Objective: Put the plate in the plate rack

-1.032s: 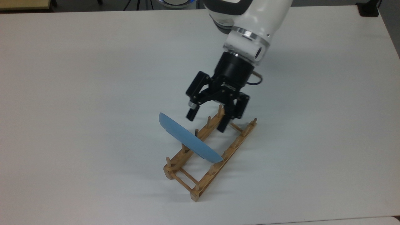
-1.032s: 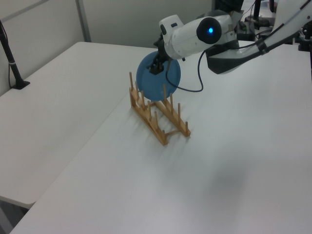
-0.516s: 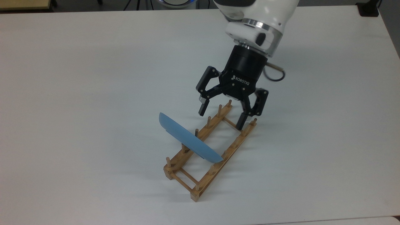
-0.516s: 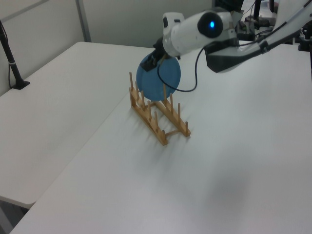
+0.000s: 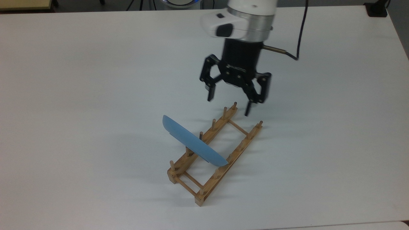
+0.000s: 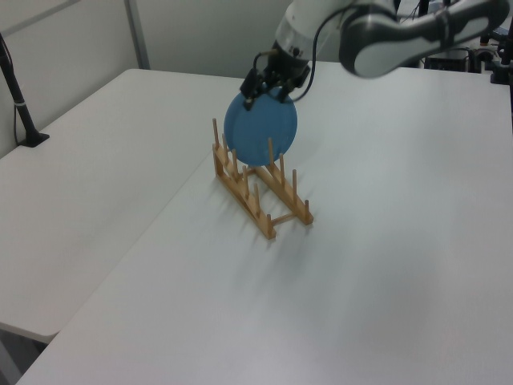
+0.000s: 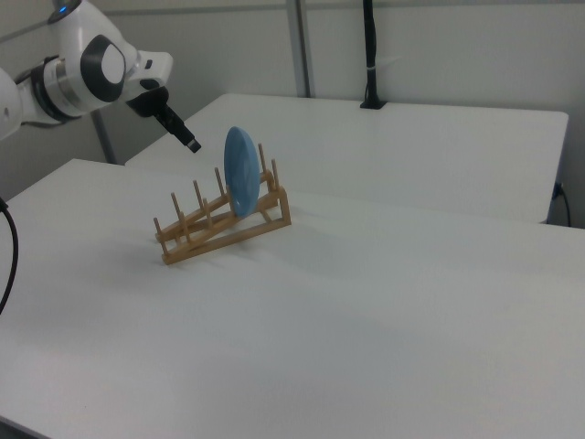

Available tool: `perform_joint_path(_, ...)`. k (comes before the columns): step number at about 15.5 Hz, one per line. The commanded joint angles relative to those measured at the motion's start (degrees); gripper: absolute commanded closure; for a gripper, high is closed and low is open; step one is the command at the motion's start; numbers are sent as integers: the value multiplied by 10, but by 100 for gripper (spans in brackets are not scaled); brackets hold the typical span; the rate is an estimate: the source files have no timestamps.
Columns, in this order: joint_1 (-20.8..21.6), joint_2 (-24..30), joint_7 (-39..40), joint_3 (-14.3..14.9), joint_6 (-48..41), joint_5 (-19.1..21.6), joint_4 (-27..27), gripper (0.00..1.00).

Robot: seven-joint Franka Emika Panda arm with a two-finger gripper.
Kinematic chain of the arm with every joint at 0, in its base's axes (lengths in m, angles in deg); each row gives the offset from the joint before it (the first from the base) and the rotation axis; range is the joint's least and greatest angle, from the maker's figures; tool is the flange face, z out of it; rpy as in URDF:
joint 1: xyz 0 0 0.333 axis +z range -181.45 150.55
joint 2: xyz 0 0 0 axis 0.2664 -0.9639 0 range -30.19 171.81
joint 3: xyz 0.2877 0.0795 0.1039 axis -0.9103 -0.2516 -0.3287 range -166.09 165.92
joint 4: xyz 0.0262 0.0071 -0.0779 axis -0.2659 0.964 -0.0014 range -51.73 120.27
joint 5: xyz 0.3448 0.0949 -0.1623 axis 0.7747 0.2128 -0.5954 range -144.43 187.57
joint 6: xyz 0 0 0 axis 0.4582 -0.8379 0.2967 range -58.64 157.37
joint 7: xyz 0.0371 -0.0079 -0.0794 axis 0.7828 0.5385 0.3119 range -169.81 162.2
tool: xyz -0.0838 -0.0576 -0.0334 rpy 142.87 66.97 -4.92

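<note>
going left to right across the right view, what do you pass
robot arm → gripper → plate rack with the plate standing near its right end → black pole at the back

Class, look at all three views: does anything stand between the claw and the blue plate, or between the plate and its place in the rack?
Nothing visible does. The plate already stands on edge in the plate rack. The open claw hangs apart from it.
</note>
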Motion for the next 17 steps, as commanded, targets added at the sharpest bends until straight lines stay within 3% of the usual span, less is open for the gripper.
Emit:
perform_joint_path(1, -73, 68, 150, -45, -153, 131, 30, 0)
perform_joint_path(3, -109, 107, 264, -40, -247, 182, 39, 0)
perform_joint_path(5, -138, 142, 331, -39, -297, 185, 74, 0)
perform_joint_path(8, -182, 186, 427, -39, -302, 187, 124, 0)
perform_joint_path(10, -171, 190, 440, -5, -319, 186, 124, 0)
perform_joint_path(14, -99, 197, 434, 69, -322, 180, 123, 0)
perform_joint_path(17, -95, 197, 433, 75, -322, 180, 123, 0)
